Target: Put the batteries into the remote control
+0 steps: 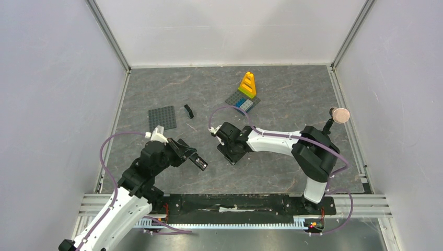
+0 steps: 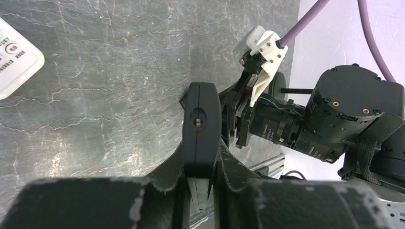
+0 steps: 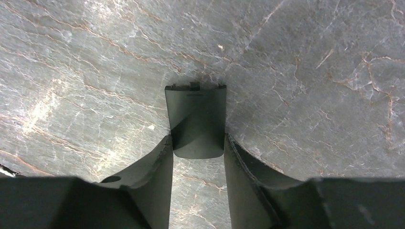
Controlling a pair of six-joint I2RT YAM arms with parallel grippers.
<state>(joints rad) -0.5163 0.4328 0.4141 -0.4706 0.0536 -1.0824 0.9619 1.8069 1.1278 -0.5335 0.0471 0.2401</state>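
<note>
The left jaws clamp narrowly on the remote control (image 2: 202, 125), a black round-ended bar seen end-on, held near the right arm's wrist (image 2: 267, 119); the right jaws stand astride the near end of a dark battery cover (image 3: 196, 119) lying flat on the tabletop (image 3: 310, 71); their fingers (image 3: 157, 162) sit close against its edges, though I cannot tell whether they pinch it; a white buttoned device (image 2: 14, 57) lies further off.

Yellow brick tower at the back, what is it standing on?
The tower stands on a dark grey plate, beside flat blue and pale bricks. What lies directly under the tower is covered.
</note>
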